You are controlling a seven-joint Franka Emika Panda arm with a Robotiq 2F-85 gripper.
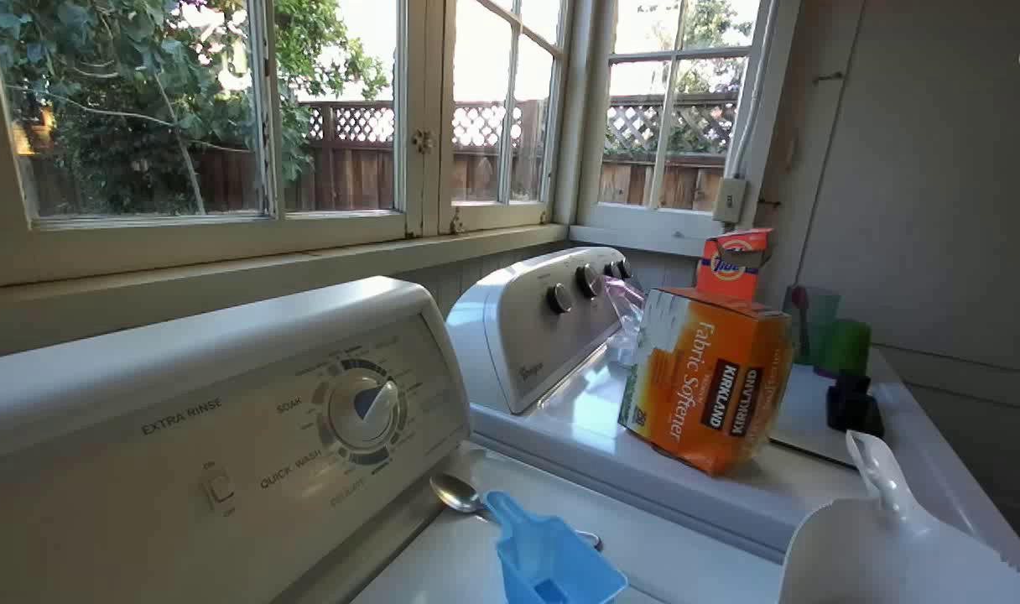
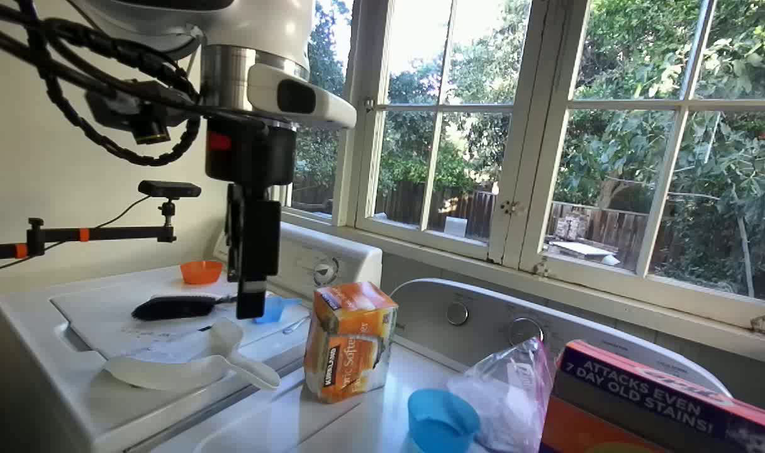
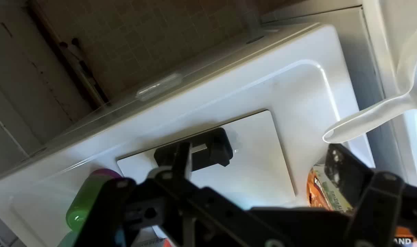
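Note:
My gripper [image 3: 265, 164] is open and empty in the wrist view, its two black fingers wide apart. In an exterior view the gripper [image 2: 251, 308] points down above the machine tops, left of the orange fabric softener box [image 2: 351, 343]. This box [image 1: 703, 377] stands on a white machine and shows partly beside a finger in the wrist view [image 3: 316, 190]. A white dustpan [image 2: 175, 371] lies near the front edge. A blue scoop [image 1: 552, 554] lies by a metal spoon [image 1: 455, 493]. A black object [image 3: 201, 149] shows beyond a finger.
A black brush [image 2: 175, 307] and an orange bowl [image 2: 201, 272] lie on the far machine. A blue cup [image 2: 442, 421], a plastic bag [image 2: 508, 402] and a Tide box [image 2: 634, 402] stand near. A green cup [image 3: 83, 202] lies on the machine top. Control panels [image 1: 367, 411] rise behind.

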